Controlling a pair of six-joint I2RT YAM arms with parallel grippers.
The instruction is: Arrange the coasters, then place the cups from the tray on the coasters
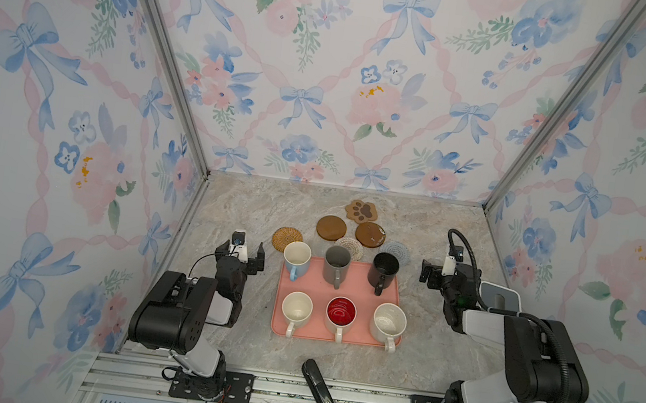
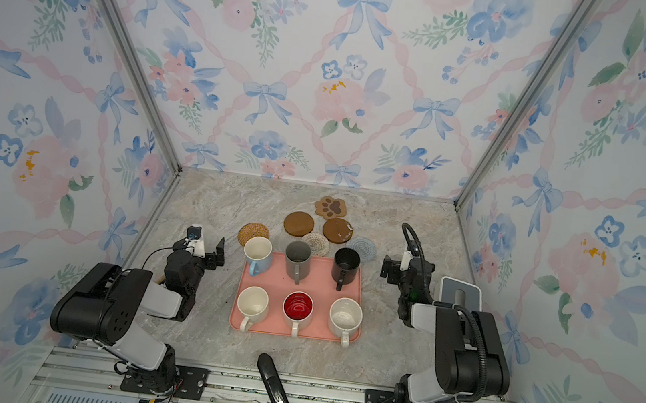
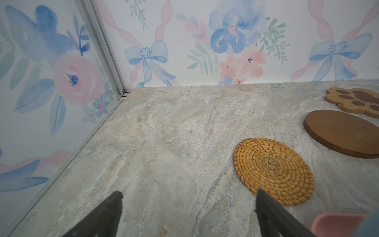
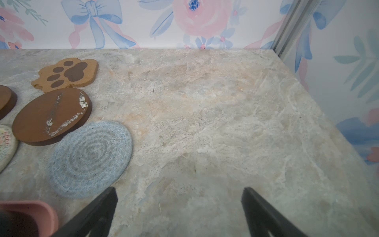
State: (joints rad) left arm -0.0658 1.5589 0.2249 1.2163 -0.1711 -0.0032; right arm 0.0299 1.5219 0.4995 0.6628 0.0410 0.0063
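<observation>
Hovering empty with jaws apart, the left gripper (image 3: 188,192) and right gripper (image 4: 180,189) flank the tray (image 1: 356,294), which holds six cups (image 1: 337,258). The coasters (image 1: 331,227) lie bunched just beyond its far edge; spreading them probably comes first.

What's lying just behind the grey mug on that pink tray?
A cream crochet coaster lies flat behind the grey mug. The mug's rim covers its near edge, so whether it touches the tray cannot be seen.
</observation>
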